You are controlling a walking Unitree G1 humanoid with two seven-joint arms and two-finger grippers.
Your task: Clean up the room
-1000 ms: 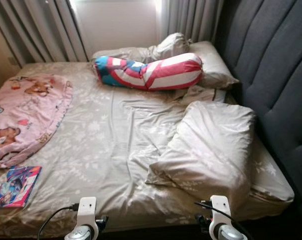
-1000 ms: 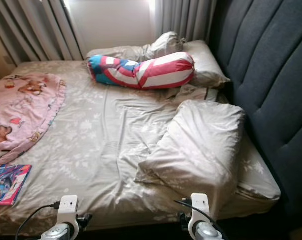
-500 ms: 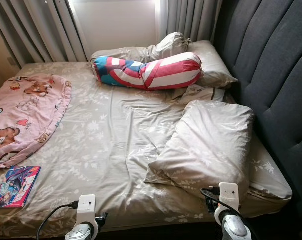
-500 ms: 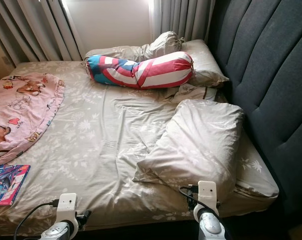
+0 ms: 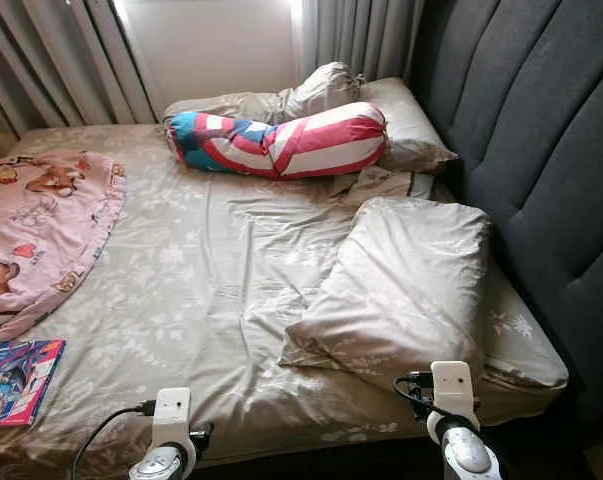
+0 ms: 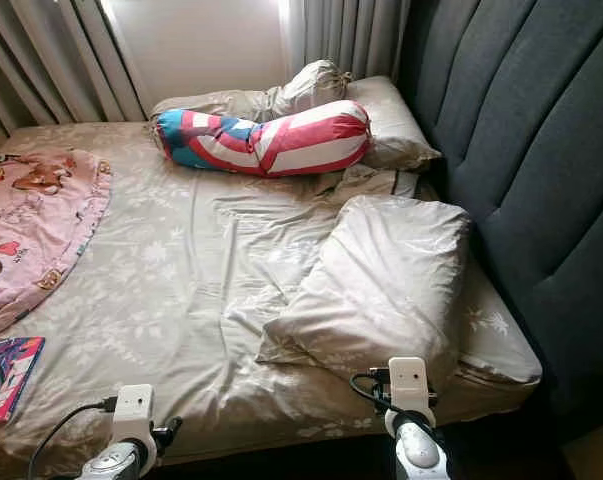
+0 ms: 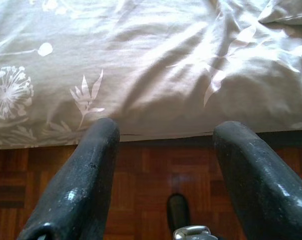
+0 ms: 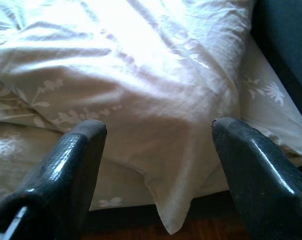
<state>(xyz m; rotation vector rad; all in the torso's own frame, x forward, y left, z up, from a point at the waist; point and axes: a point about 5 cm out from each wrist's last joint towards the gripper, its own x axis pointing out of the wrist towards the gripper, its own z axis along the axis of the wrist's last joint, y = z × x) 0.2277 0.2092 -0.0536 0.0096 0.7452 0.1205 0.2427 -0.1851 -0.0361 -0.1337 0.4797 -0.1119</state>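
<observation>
Bed [image 5: 211,270] clutter is the job here: a wide mattress under a rumpled beige floral sheet, against the dark padded headboard [image 5: 541,150] on the robot's right. Largest loose item is the big beige pillow [image 5: 401,290], lying askew on the near right part of the bed, its near corner hanging over the mattress edge. By the window end lies a red, white and blue bolster [image 5: 281,142] in front of 2 more pillows. A pink blanket [image 5: 36,230] is heaped on the far left, and a colourful book [image 5: 16,380] lies at the near left edge.

The big pillow looks soft, light and floppy; it will sag if pinched at 1 corner, so a bite on the thick near edge or the overhanging corner seems best. The cloth may slide inside the grip.

The right gripper [image 8: 156,165] points at that pillow's near edge, fingers spread wide, holding nothing. The left gripper [image 7: 163,165] hangs low at the mattress side above the wooden floor [image 7: 140,175], also wide apart and empty.

Against 1 second ago, the right wrist has risen and edged toward the pillow; the whole view has shifted a little, so the camera moved.
</observation>
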